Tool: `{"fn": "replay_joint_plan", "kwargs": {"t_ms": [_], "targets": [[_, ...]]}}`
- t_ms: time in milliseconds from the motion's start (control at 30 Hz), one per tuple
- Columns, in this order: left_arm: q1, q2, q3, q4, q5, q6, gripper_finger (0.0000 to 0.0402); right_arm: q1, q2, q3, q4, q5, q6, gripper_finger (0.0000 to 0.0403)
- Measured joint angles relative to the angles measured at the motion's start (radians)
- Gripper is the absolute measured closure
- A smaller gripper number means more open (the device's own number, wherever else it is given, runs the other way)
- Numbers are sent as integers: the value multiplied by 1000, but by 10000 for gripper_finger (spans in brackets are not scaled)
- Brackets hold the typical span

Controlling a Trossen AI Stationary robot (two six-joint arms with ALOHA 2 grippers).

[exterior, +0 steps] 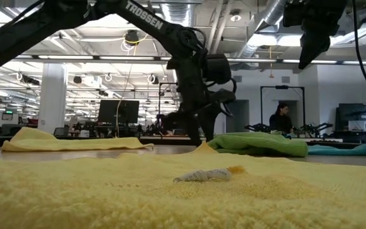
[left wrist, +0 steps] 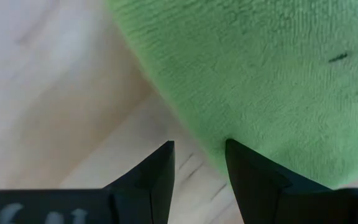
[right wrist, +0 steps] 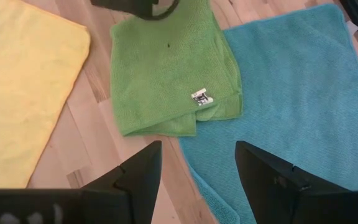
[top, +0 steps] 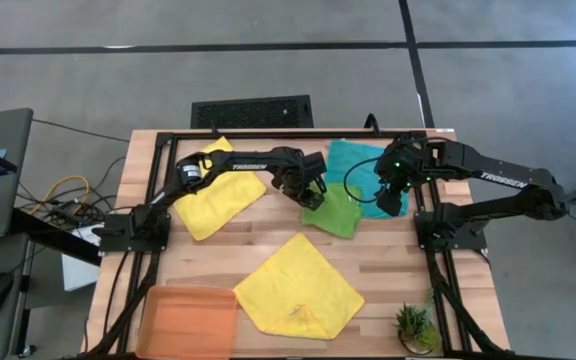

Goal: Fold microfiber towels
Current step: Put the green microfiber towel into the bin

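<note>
A lime green towel [top: 335, 211], folded over, lies on the wooden table and overlaps the edge of a flat teal towel [top: 360, 172]. It also shows in the right wrist view [right wrist: 166, 81]. My left gripper [top: 311, 192] is open and low at the green towel's left edge [left wrist: 213, 146]. My right gripper [top: 389, 197] is open and empty, raised high over the teal towel [right wrist: 291, 93]. One yellow towel [top: 224, 193] lies at the far left. Another yellow towel [top: 299, 286] lies spread near the front. My left gripper points down at the green towel's left edge [left wrist: 219, 152], with one finger [left wrist: 247, 177] at the cloth's rim and the other over bare wood. I cannot tell whether it touches the towel.
An orange tray [top: 190, 320] lies at the front left. A small potted plant [top: 415, 328] stands at the front right. Black frame rails [top: 438, 270] run along the table's sides. A person [exterior: 280, 119] stands in the room beyond the table.
</note>
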Motion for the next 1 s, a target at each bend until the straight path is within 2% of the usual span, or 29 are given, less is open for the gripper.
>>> {"fn": "replay_joint_plan", "kwargs": {"t_ms": [233,667,933,1000], "targets": [[-9,21,4,19,18,27,267,0,0,0,-3,0,0,175],[-7,27,2,60,123,36,267,0,0,0,-3,0,0,175],[-19,45,-1,168,311,22,267,0,0,0,1,3,1,175],[-26,56,-1,221,318,-15,267,-3,0,0,5,3,1,175]]}}
